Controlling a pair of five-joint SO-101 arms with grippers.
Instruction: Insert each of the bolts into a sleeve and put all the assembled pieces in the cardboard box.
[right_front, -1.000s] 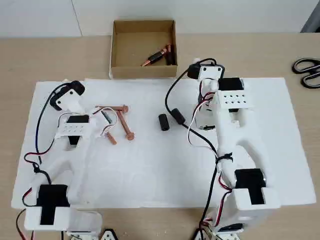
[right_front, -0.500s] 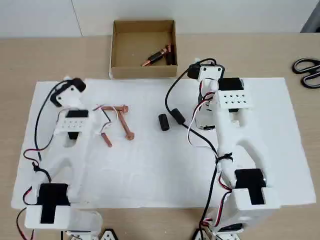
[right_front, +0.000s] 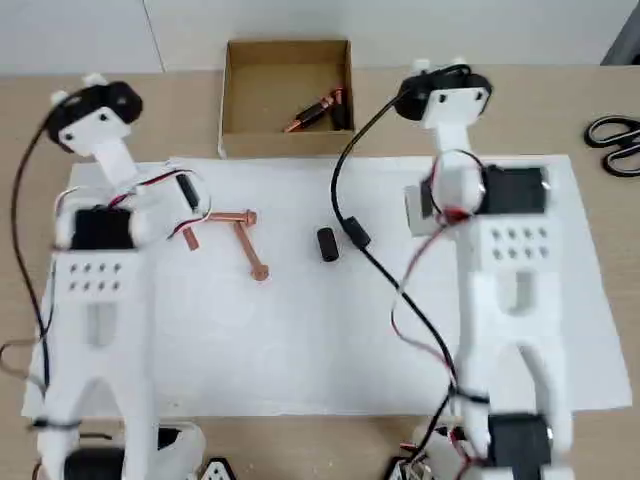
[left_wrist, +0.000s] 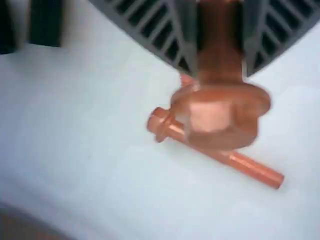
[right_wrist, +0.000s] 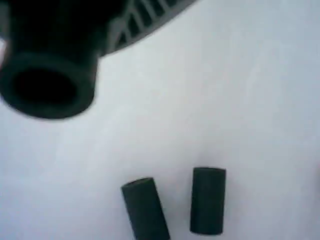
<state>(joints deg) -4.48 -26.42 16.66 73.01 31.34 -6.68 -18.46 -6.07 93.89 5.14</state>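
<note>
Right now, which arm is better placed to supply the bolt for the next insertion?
Left. The left end effector is shut on a bolt; the right end effector holds a sleeve, so it can likely only receive.

Bolt head blurred, shank hidden between left gripper fingers; held sleeve blurred, far end cut by frame edge; one loose sleeve and scissors likewise cut off; pieces in cardboard box too small to count.

Left arm rose gripping a bolt (right arm likewise, a sleeve).
</note>
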